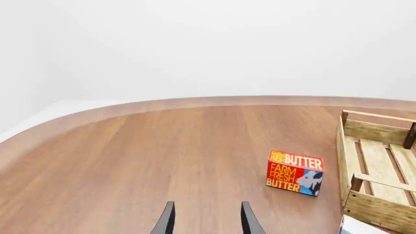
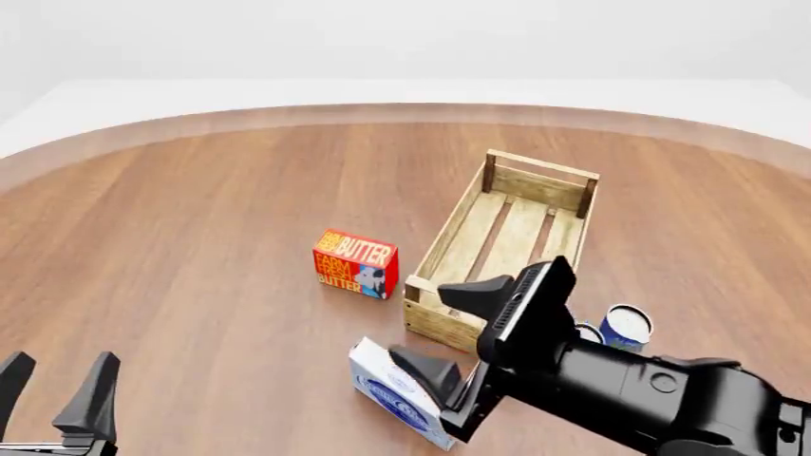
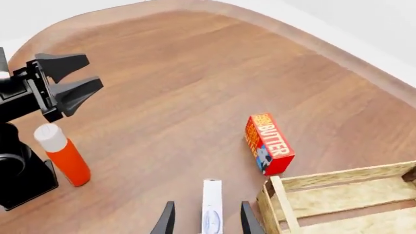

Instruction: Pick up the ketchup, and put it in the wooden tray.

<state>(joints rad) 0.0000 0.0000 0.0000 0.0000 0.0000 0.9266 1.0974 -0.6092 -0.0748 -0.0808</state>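
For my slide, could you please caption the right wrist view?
Ketchup stands beside the left gripper; butter box sits near the wooden tray.

Butter box (image 2: 356, 264) left of the wooden tray (image 2: 459, 236); white box (image 2: 398, 391) before it, cans (image 2: 625, 325) right.

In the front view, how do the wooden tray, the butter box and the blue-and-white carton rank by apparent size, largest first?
1. The wooden tray, clearly largest.
2 and 3. The butter box and the blue-and-white carton look alike; the carton is nearer and partly hidden, so I do not rank them.
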